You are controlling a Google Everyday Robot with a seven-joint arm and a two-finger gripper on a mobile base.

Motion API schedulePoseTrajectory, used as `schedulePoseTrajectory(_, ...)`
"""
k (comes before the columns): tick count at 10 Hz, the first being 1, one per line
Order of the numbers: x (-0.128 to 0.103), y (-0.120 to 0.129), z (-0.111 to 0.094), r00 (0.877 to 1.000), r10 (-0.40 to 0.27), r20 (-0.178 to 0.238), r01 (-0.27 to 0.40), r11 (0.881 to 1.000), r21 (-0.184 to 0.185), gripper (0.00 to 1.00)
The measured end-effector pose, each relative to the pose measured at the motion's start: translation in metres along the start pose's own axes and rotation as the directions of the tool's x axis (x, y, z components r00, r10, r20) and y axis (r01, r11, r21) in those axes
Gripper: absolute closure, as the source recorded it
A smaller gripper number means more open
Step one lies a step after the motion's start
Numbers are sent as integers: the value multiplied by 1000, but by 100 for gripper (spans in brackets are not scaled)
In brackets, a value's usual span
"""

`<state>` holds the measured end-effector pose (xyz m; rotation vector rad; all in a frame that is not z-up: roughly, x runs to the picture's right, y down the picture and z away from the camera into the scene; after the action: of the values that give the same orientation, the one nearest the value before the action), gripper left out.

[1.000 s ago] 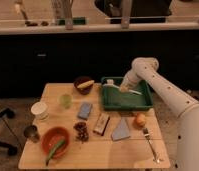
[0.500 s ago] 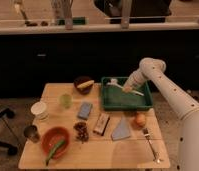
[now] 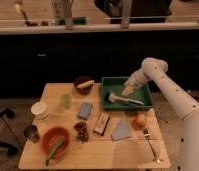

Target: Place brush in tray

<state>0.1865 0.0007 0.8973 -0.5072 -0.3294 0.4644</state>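
Scene: a wooden table (image 3: pixel 93 150) seen from above and in front, with a white robot arm (image 3: pixel 168 92) reaching in from the right.
Tray: a shallow green tray (image 3: pixel 143 104) sits at the table's back right, its rim raised all round.
Brush: the brush (image 3: pixel 124 99) lies inside the tray, rounded head toward the left, pale handle running right and slightly toward the viewer.
Gripper: the gripper (image 3: pixel 128 90) hangs over the middle of the tray, just above the handle end of the brush. It is not touching the brush.
Fingers: they are open and have released the handle.
Task state: judged close to finished, since the brush appears to rest on the tray floor.
Neighbours: a dark bowl holding a banana (image 3: pixel 84 85) stands just left of the tray; an orange (image 3: pixel 140 119) and a fork (image 3: pixel 150 143) lie in front of it.
Risk: if the fingers grip the handle again before the arm lifts, the brush could be dragged up or flicked over the rim.
Risk: a sideways retreat could nudge the light tray toward the bowl.
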Motion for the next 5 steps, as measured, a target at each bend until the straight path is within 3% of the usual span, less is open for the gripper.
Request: schedulePoseTrajectory(5, 14, -7, -14, 1000, 24, 16, -24, 1000, 9, 20)
